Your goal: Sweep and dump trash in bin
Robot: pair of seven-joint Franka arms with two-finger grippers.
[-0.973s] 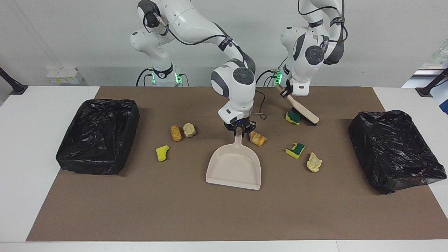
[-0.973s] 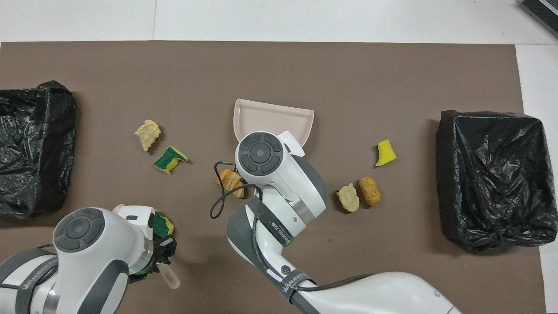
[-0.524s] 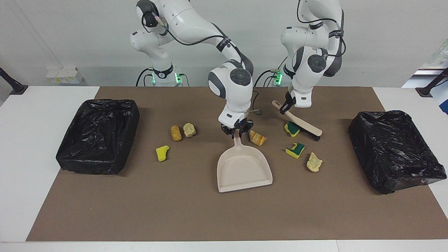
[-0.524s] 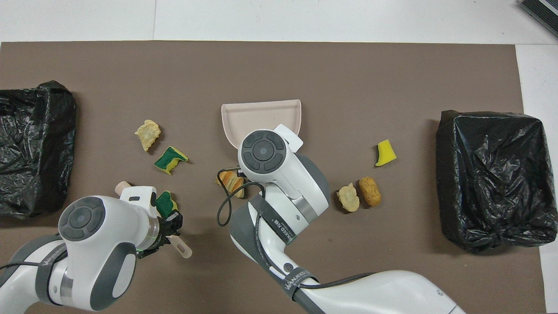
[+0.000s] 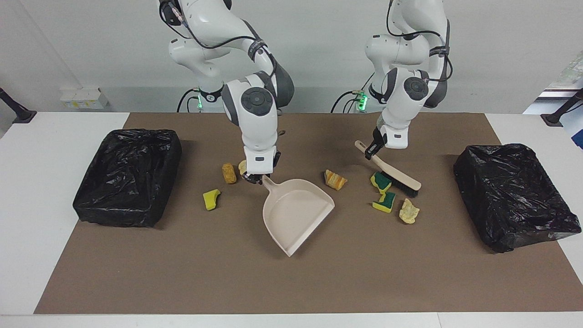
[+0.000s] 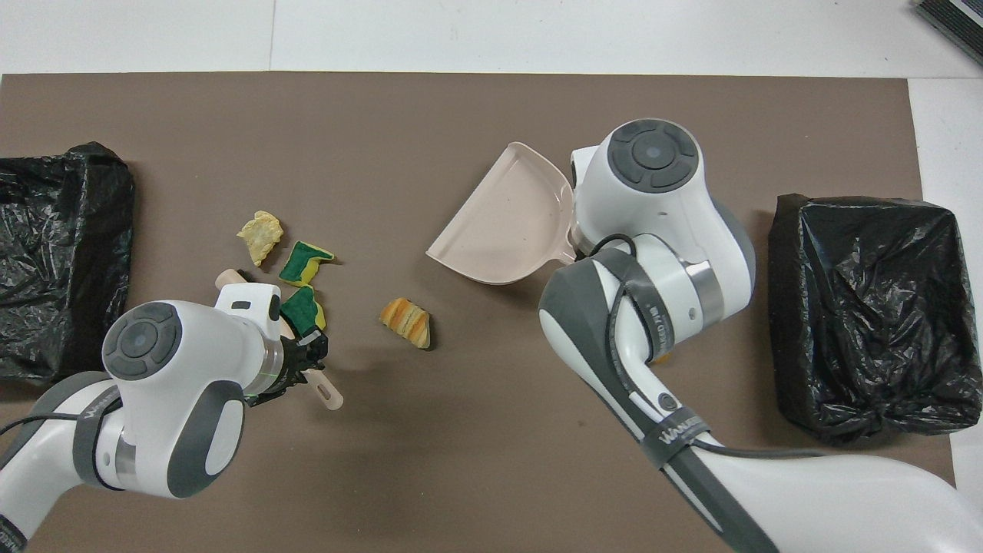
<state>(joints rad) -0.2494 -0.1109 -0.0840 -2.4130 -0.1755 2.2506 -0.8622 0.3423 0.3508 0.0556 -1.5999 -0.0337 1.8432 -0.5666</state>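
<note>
Right gripper [image 5: 258, 177], clenched on the dustpan [image 5: 296, 213] handle, has swung its mouth toward the orange scrap [image 5: 335, 179]; left gripper [image 5: 370, 150], apparently gripping the brush [image 5: 395, 171], has pushed the sponge piece [image 5: 380, 181] closer.

You're looking at a robotics lab: two white arms bolted by a white table [image 5: 27, 191], a plain brown mat [image 5: 291, 282] spread over it, bare grey wall, staged scraps, and two bins lined with black bags [image 5: 130, 175].
</note>
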